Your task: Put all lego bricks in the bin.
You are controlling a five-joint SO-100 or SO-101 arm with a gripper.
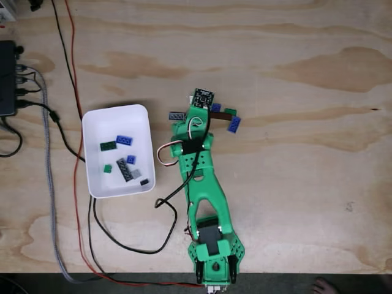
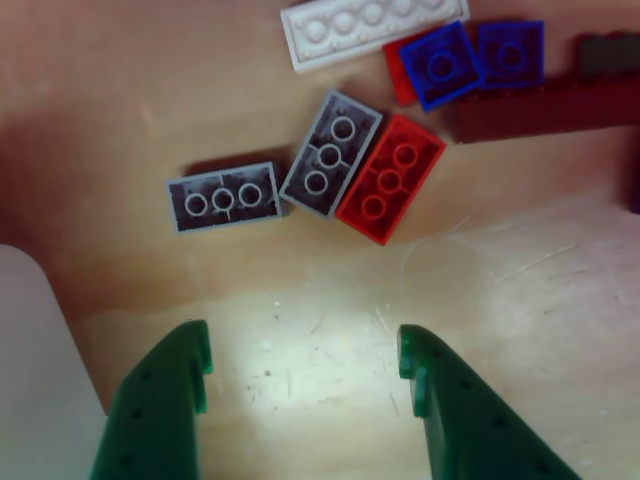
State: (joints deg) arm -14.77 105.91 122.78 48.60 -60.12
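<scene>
A cluster of loose bricks (image 2: 360,150) lies on the wooden table (image 1: 294,184), just right of the white bin (image 1: 98,122), which already holds several pieces. The green gripper (image 2: 305,360) hovers above bare wood just short of them, fingers partly open, holding nothing.

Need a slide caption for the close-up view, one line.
Open green gripper hovers over the wooden table, short of upturned grey and red lego bricks, with white and blue pieces beyond.
</scene>
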